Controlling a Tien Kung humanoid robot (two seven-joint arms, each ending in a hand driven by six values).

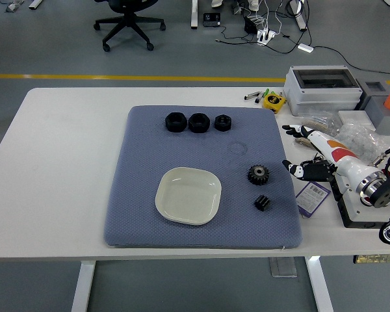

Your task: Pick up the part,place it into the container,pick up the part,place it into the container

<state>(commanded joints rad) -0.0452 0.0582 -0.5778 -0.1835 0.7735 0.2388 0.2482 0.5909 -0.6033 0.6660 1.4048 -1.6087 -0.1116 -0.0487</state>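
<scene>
Two small black gears lie on the blue mat (143, 195), both to the left of the right hand (309, 153): the larger gear (259, 173) close beside its fingertips, the smaller gear (262, 203) below that, and the cream dish (188, 195) farther left still. Only this hand is in view, raised above the white table (58, 162), fingers loosely spread, holding nothing.

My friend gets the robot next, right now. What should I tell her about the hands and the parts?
Right hand: open, empty, at the mat's right edge. Left hand: not in view.
Dish: on the blue mat, nothing in it.
Large gear and small gear: on the mat, right of the dish.
Three black nuts: in a row at the mat's far side.
Done: nothing placed.
Left: both picks and placements.
</scene>
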